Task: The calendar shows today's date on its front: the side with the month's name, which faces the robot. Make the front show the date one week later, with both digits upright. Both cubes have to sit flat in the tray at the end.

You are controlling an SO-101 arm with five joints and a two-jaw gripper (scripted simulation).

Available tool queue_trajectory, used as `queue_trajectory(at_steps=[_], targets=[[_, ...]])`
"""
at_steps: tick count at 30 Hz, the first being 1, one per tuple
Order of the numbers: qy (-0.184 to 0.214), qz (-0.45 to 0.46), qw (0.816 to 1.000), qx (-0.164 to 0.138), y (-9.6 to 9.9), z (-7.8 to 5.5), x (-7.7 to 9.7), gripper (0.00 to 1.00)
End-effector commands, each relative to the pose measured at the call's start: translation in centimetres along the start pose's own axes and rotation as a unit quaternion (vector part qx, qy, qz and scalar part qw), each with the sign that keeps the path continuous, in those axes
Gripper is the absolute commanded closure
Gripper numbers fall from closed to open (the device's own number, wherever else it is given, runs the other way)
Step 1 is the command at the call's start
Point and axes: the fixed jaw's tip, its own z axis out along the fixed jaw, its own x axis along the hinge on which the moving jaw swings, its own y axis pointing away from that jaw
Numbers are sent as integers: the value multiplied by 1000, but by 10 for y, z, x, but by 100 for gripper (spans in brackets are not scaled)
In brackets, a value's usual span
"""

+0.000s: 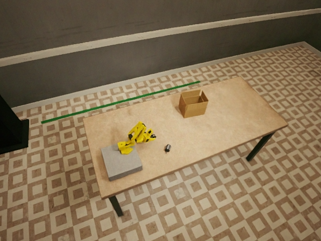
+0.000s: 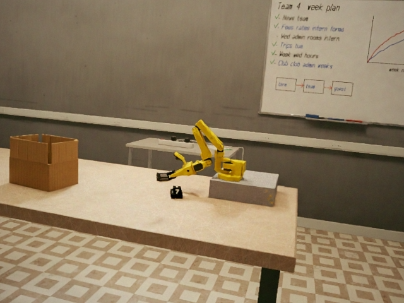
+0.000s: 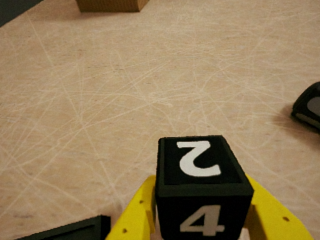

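My gripper point(image 1: 153, 136) point(image 2: 172, 175) point(image 3: 202, 212) is shut on a black number cube point(image 3: 204, 189) and holds it above the table. In the wrist view the cube's upper face shows a white 2, upside down, and the face below shows an upright 4. The black calendar point(image 2: 176, 194) stands on the table below the gripper in the exterior view, with a white 7 on the side seen there. A flat black edge of the calendar point(image 3: 75, 231) shows at the lower left of the wrist view. The month's name is not visible, and the arm seems to hide the calendar in the top view.
A rounded black and grey object point(image 1: 167, 148) point(image 3: 311, 107) lies on the table point(image 1: 220, 129) to the gripper's right. An open cardboard box point(image 1: 194, 110) point(image 2: 31, 172) point(image 3: 112, 5) stands farther out. The arm's base stands on a grey block point(image 1: 121, 163) point(image 2: 241, 194).
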Motion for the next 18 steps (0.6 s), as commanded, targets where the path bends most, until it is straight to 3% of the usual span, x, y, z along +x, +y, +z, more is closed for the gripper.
queue_trajectory(at_steps=[1, 18], targets=[[-7, 4, 1000, -4, 2, 1, -2, 100], [-5, 4, 1000, -4, 2, 1, 0, 100]])
